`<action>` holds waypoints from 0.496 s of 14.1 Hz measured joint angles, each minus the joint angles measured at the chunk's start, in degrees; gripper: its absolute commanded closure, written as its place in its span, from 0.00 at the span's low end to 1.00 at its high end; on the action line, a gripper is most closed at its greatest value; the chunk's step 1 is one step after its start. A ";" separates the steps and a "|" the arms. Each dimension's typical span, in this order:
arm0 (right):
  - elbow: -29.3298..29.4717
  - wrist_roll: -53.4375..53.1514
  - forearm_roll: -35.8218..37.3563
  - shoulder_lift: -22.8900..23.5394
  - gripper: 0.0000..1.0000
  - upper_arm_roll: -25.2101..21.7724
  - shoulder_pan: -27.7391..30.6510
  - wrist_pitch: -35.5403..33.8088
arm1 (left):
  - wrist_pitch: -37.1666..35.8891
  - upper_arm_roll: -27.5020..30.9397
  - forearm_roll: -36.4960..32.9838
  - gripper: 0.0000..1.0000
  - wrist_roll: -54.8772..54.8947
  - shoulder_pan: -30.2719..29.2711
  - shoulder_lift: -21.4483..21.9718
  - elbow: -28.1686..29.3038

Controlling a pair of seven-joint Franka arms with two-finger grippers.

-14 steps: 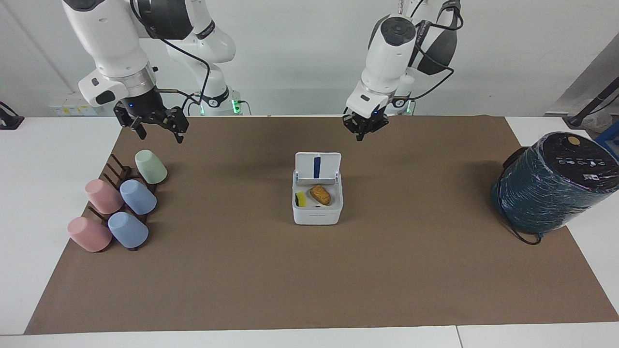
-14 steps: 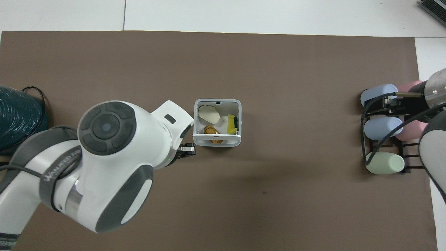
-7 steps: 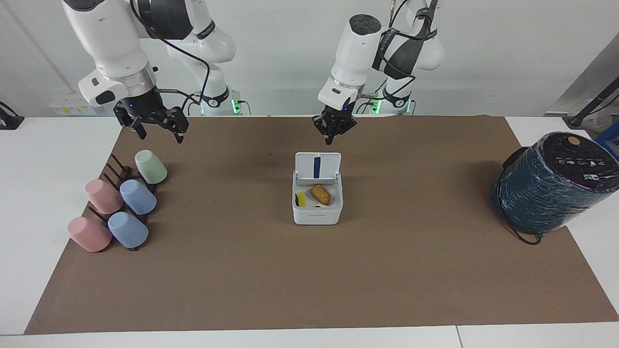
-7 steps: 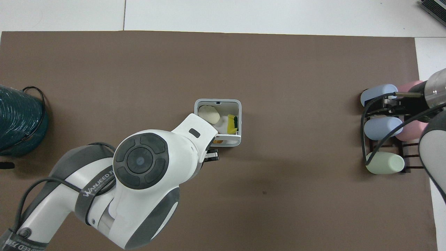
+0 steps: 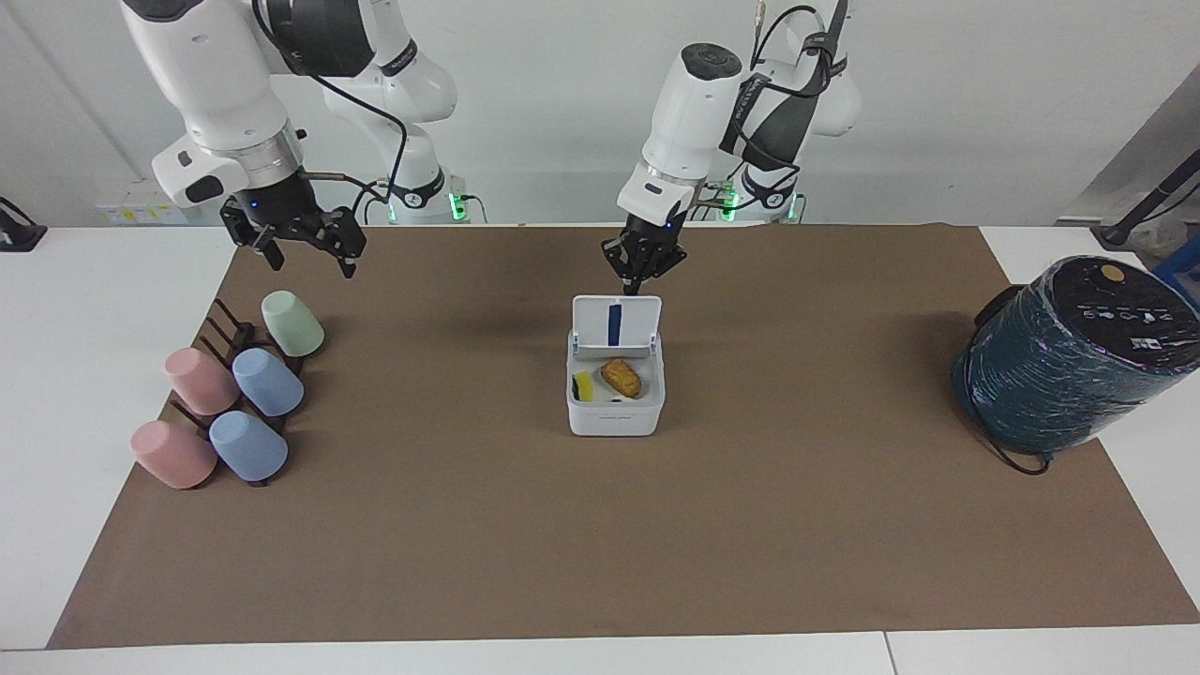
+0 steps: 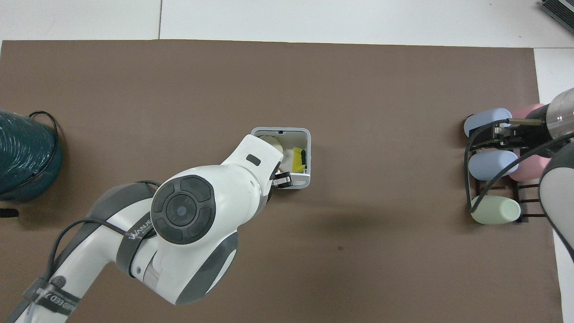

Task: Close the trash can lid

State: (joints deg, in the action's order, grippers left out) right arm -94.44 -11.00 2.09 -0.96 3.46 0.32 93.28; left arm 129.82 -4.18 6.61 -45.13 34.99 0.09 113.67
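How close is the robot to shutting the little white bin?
Nothing is shut yet: the lid stands upright and open, its blue stripe showing, and scraps show inside the trash can. In hand: the left gripper hangs just above the lid's top edge, not clearly touching it. Left to do: tip the lid down onto the can. The right gripper waits over the cup rack.

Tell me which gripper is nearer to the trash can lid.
Left. The left gripper hangs just above the top edge of the upright lid. The right gripper waits over the cup rack at the right arm's end of the table.
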 measured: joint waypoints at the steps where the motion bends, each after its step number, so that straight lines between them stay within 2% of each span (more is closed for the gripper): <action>1: 0.00 0.00 0.00 0.00 0.00 0.00 0.00 0.00 | 1.44 0.09 0.45 1.00 -0.04 -0.03 -0.51 0.01; 7: 0.00 0.00 0.00 0.00 0.00 0.00 0.00 0.00 | 11.05 0.64 1.89 1.00 -0.90 -1.09 -4.08 -0.01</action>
State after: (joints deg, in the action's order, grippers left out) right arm -94.44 -11.00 2.09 -0.96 3.46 0.32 93.28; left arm 140.87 -3.54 8.49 -46.03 33.90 -3.99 113.67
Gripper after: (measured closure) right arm 0.000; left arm 0.987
